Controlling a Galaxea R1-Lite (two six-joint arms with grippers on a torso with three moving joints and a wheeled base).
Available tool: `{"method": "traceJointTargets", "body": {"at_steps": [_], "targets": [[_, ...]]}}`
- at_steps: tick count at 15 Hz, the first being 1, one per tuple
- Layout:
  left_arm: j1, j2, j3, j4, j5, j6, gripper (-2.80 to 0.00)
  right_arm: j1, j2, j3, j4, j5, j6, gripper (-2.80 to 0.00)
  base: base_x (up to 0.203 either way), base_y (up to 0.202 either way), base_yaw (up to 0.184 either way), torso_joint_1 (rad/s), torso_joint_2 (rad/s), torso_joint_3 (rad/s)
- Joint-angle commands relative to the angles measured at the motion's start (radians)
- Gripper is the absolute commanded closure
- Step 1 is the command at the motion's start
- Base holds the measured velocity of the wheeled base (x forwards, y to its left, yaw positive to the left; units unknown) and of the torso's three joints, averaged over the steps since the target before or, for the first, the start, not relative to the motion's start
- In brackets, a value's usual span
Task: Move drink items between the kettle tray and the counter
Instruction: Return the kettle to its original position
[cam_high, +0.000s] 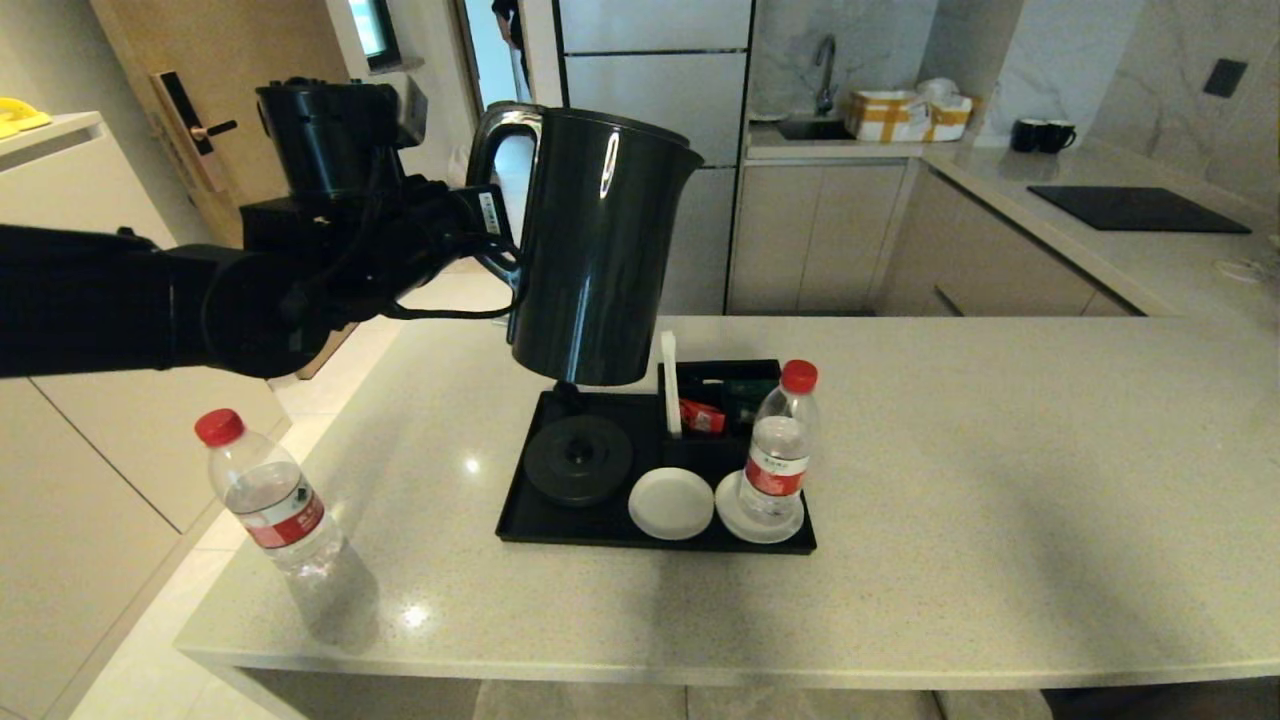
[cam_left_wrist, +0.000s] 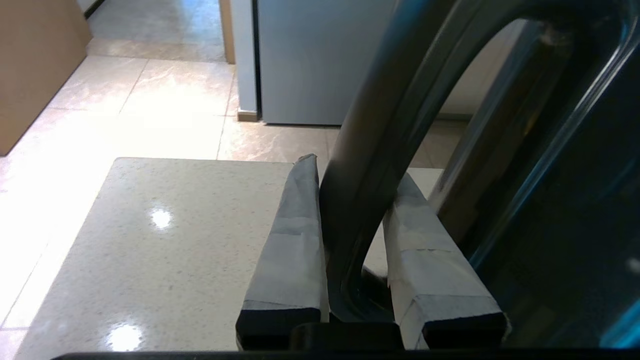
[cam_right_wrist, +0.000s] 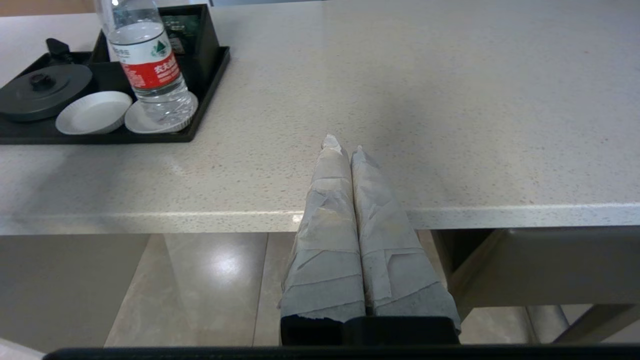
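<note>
Left gripper (cam_left_wrist: 357, 172) clamps the kettle (cam_high: 598, 250) handle, holding it above the tray (cam_high: 540, 528). Right gripper (cam_right_wrist: 345, 147), jaws pressed together, hovers above the counter (cam_high: 1000, 500) edge.

You see one black electric kettle (cam_high: 598, 245), lifted above tray. One black tray (cam_high: 560, 520) on one beige counter (cam_high: 1000, 480). One round kettle base (cam_high: 579, 458) on tray. Two white coasters: one bare (cam_high: 671, 503), one under bottle (cam_high: 735, 525). Two water bottles with red caps: one on tray (cam_high: 778, 452), one on counter near left front corner (cam_high: 275, 510). One sachet box (cam_high: 720, 400). Two black mugs (cam_high: 1042, 135) on back counter. One cooktop (cam_high: 1135, 209). Two grippers: left (cam_left_wrist: 350, 170), right (cam_right_wrist: 345, 147).
</note>
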Motion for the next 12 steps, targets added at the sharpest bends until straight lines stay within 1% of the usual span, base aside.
{"method": "traceJointTargets", "body": {"at_steps": [1,2,3,4,6,8,9,12], "targets": [[0.001,0.002,0.011,-0.003,0.001,-0.001,0.00,0.000,0.000,-0.001,0.000,0.000,0.000,0.00,0.000,0.000,0.000,0.000,0.00,0.000],[0.007,0.004,0.025,-0.028,-0.005,0.000,0.00,0.000,0.000,0.001,0.000,0.000,0.000,0.00,0.000,0.000,0.000,0.000,0.00,0.000],[0.015,0.006,0.077,-0.076,-0.013,0.001,0.00,0.000,0.000,0.001,0.000,0.000,0.000,0.00,0.000,0.000,0.000,0.000,0.00,0.000],[0.022,0.008,0.103,-0.114,-0.020,0.002,0.00,0.000,0.000,0.001,0.000,0.000,0.000,0.00,0.000,0.000,0.000,0.000,0.00,0.000],[0.027,0.010,0.116,-0.138,-0.024,0.001,0.00,0.000,0.000,-0.001,0.000,0.000,0.000,0.00,0.000,0.000,0.000,0.000,0.00,0.000],[0.047,0.014,0.236,-0.235,-0.048,0.002,0.00,0.000,0.000,-0.001,0.000,0.000,0.000,0.00,0.000,0.000,0.000,0.000,0.00,0.000],[0.062,0.017,0.276,-0.276,-0.061,0.003,0.00,0.000,0.000,0.001,0.000,0.000,0.000,0.00,0.000,0.000,0.000,0.000,0.00,0.000],[0.080,0.034,0.337,-0.351,-0.069,0.003,0.00,0.000,0.000,0.001,0.000,0.000,0.000,0.00,0.000,0.000,0.000,0.000,0.00,0.000]]}}
